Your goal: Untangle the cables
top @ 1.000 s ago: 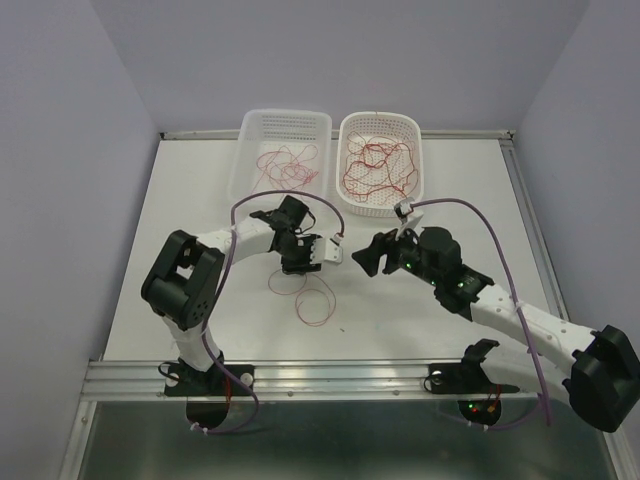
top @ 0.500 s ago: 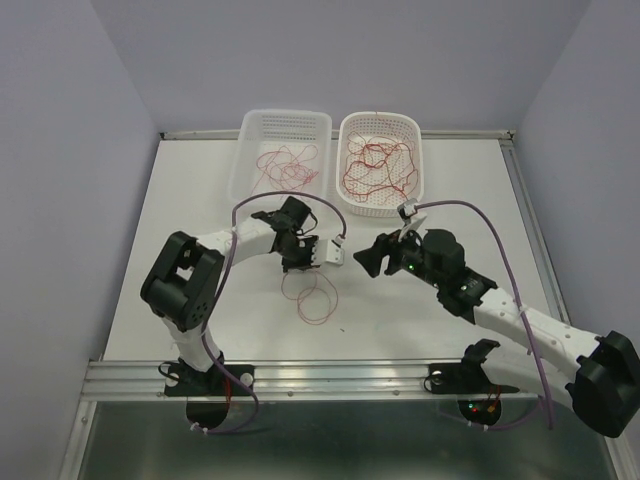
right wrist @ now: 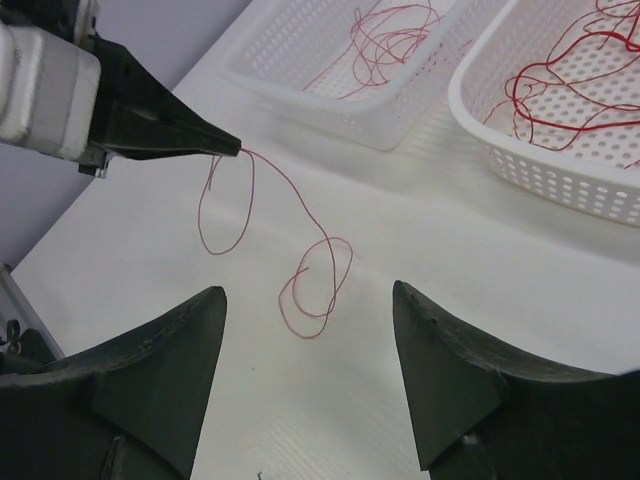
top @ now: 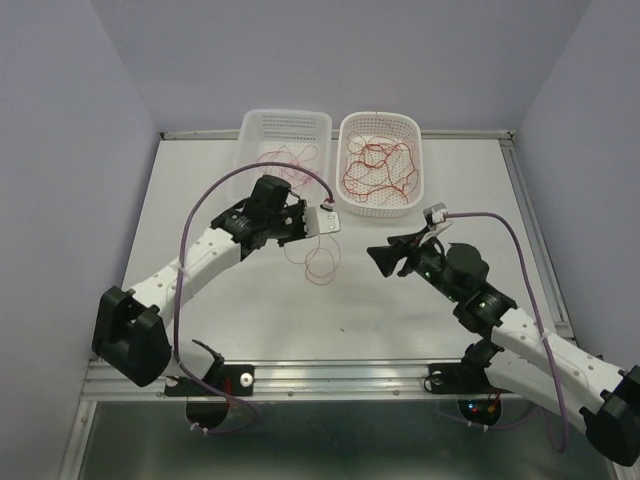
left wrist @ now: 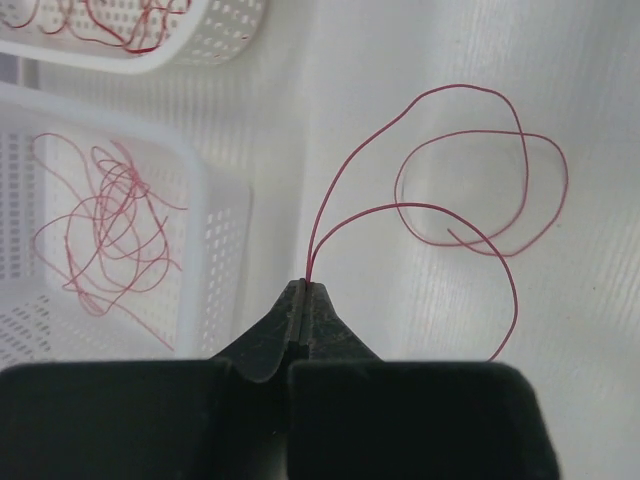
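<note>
Wire [left wrist: 400, 205], thin and red, comes out in two strands from the tip of the left claw [left wrist: 305, 290] and curls into a few open loops over the white table [top: 200, 200], on the near side of the baskets. Whether the loops rest on the table I cannot tell. Behind it, the left basket [top: 290, 125] holds a loose tangle [top: 285, 165] of pale red wires. The right basket [top: 380, 118], just beside the left one, holds a denser bunch [top: 375, 165] of darker red wires. The left claw is pressed closed and pinches the wire at its very tip. The right claw [top: 378, 260] is spread wide, grips nothing, and points at the loops from the right, apart from them
</note>
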Tool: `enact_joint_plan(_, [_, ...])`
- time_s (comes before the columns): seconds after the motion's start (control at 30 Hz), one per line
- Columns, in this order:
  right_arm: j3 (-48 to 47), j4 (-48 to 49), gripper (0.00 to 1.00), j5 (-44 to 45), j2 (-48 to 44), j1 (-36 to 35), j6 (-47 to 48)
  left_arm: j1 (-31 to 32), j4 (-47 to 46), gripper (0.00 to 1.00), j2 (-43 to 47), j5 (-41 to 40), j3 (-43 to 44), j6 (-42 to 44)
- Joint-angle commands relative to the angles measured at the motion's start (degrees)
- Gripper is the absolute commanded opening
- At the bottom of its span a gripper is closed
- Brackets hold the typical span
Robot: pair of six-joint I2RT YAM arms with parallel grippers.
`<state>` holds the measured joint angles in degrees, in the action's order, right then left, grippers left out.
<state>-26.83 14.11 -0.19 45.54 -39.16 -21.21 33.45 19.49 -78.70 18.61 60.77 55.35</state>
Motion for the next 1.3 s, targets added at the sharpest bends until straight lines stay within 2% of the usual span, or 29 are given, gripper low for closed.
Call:
enact_joint_plan(0.0, [1.78,2.77,0.73,3.61,-1.68,-0.57,-0.76,0.30,-4.27,0.00,4.51,-5.85,4.79,-5.78])
enact_joint_plan(0.27, [2.13,3.47,0.73,3.88,-0.89,-0.66,-0.85,0.21,-12.27,0.00,13.99,-14.30,11.02,-11.58])
enact_joint_plan(0.4, [1.96,3.82,0.73,3.79,-0.36,-0.57,-0.94,0.04,-13.60,0.00,15.07,-18.08,16.12,-12.11])
enact_joint_plan(0.43, [1.96,3.91,0.73,3.79,-0.28,-0.66,-0.94,0.12,-13.77,0.00,14.63,-21.83,17.35,-12.11])
enact_joint_plan(0.7, [1.78,4.08,0.73,3.35,-0.54,-0.66,-1.29,-1.81,-16.76,0.00,6.29,-30.47,30.61,-10.97])
enact_joint_plan(0.9, [2.13,4.26,0.73,3.44,-1.68,-0.57,-1.64,-5.67,-17.38,0.00,0.22,-29.42,38.52,-10.97])
enact_joint_plan(1.27, [3.18,4.35,0.73,4.14,-3.44,-0.66,-1.99,-13.58,-17.03,0.00,-17.78,-25.48,48.82,-11.84])
